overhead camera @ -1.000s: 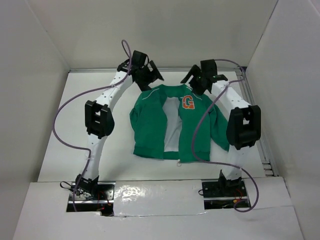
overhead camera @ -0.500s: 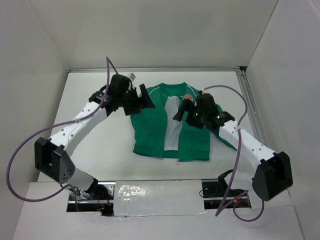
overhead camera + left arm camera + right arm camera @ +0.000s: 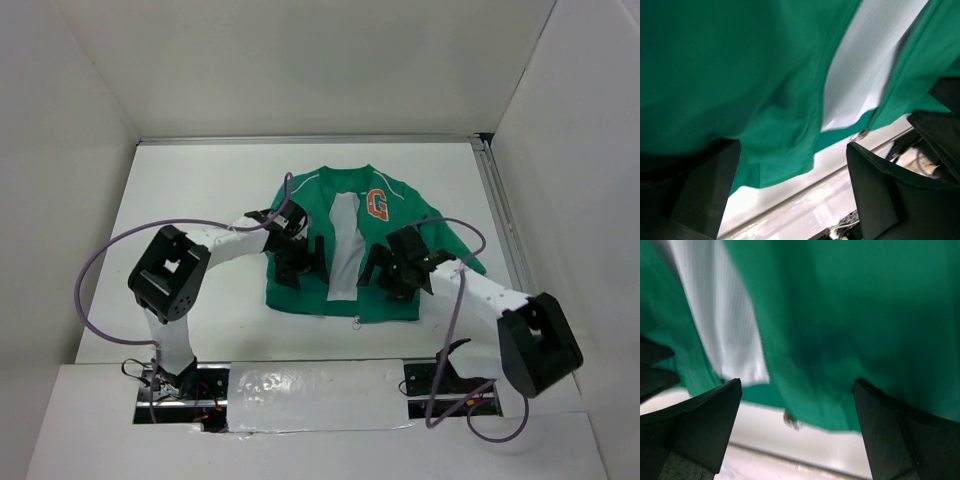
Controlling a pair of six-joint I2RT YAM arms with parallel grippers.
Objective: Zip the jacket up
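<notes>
jacket: flat on surface, unzipped
left gripper: jaws apart above left hem
right gripper: jaws apart above right hem, near zipper pull
tip: align both hem ends first

- Black two-finger left gripper: drawn back from the collar of the small green zip jacket to its lower front.
- Matching right gripper: same retreat, now near the hem.

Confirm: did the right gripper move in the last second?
Yes. The right gripper has come away from the table's far edge toward the near side, and now hangs open over the jacket's lower front, near the hem.
</notes>
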